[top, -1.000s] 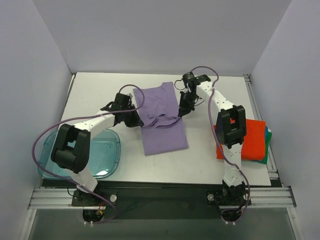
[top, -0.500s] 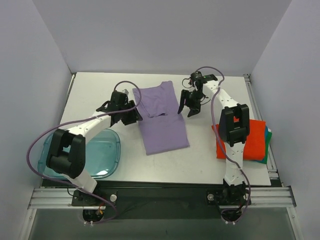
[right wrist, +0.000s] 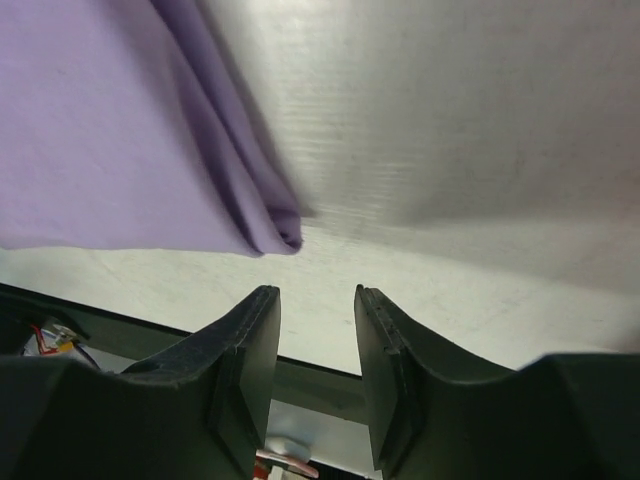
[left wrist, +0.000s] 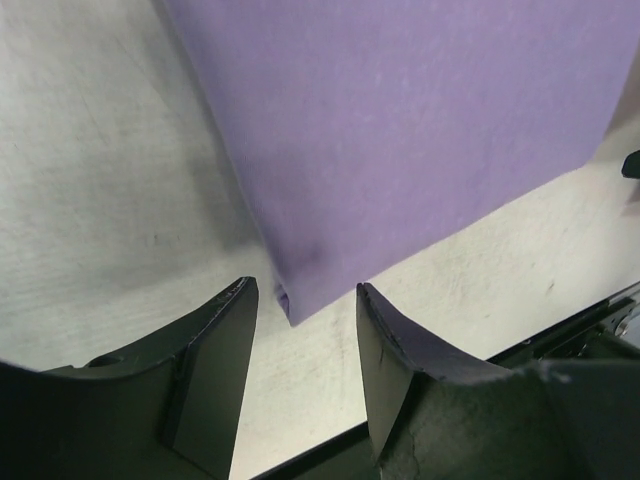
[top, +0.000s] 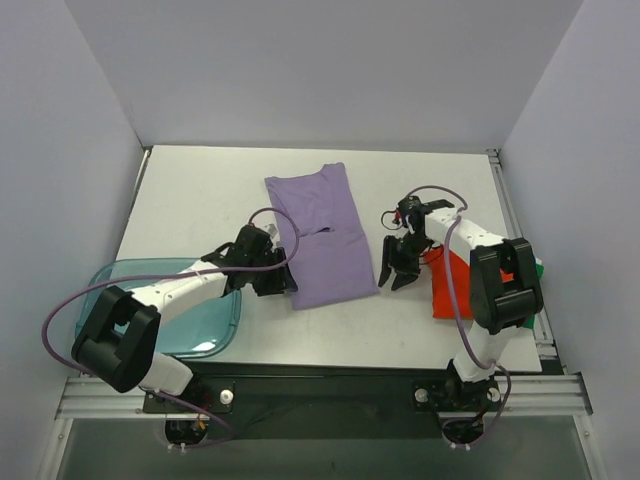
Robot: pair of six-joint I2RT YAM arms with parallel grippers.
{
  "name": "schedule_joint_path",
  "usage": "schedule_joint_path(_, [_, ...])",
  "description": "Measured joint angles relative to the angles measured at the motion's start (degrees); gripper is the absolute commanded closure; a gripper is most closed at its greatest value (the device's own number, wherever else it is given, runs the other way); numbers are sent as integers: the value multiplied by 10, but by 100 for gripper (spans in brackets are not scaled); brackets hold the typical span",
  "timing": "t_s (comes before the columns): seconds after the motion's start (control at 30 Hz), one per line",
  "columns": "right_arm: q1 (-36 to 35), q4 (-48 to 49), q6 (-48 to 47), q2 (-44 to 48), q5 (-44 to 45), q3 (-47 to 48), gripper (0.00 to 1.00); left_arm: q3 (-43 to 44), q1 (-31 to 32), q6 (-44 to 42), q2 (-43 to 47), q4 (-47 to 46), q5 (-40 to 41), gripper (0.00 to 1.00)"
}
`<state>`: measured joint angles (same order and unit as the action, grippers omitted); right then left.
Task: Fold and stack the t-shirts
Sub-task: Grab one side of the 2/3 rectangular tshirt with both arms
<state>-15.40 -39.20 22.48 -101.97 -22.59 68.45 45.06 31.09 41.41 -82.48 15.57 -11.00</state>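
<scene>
The lavender-purple t-shirt [top: 322, 238] lies flat on the table, folded into a long strip. My left gripper [top: 285, 283] is low at its near-left corner, open; in the left wrist view that corner [left wrist: 297, 300] sits just ahead of the gap between the jaws, ungripped. My right gripper [top: 397, 277] stands open just off the near-right corner; the right wrist view shows that corner [right wrist: 283, 236] a little ahead of the empty left-hand finger [right wrist: 245, 350]. The orange-red t-shirt [top: 446, 292] lies folded at the right, partly under the right arm, over a green-teal edge [top: 540, 268].
A translucent blue tray [top: 195, 310] sits at the near left, partly under the left arm. The white table [top: 200, 200] is walled at the back and both sides. Its dark front rail [right wrist: 330, 385] runs close below the right gripper.
Both grippers have let go of the purple shirt, opened, and moved from its far half toward me to its near corners. The shirt now lies flat.
</scene>
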Motion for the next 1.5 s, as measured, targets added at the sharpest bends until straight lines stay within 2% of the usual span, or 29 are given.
schedule_joint_path(0.1, [0, 19, 2, 10, 0, -49, 64, -24, 14, 12, 2, -5, -5, 41])
schedule_joint_path(0.2, [0, 32, 2, 10, 0, -73, 64, -47, 16, 23, 0, -12, -14, 41])
schedule_joint_path(0.53, [0, 65, 4, 10, 0, -80, 61, -41, 38, 40, -40, -39, -21, 41])
schedule_joint_path(0.8, [-2, 75, 4, 8, -4, -79, 60, -28, 44, 51, -59, -43, -16, 51])
schedule_joint_path(1.1, [-5, 83, 3, -15, -14, -77, 61, -21, 66, 66, -67, -43, 1, 54])
schedule_joint_path(1.27, [-8, 86, 1, -21, -23, -71, 64, -15, 72, 75, -76, -41, 8, 67])
schedule_joint_path(1.37, [-9, 86, 1, -30, -30, -63, 70, -11, 74, 75, -82, -39, 10, 75])
schedule_joint_path(1.43, [-11, 86, 1, -37, -34, -58, 77, -8, 75, 75, -86, -38, 11, 79])
schedule_joint_path(1.5, [-13, 88, 1, -41, -37, -56, 86, -7, 75, 75, -89, -37, 12, 89])
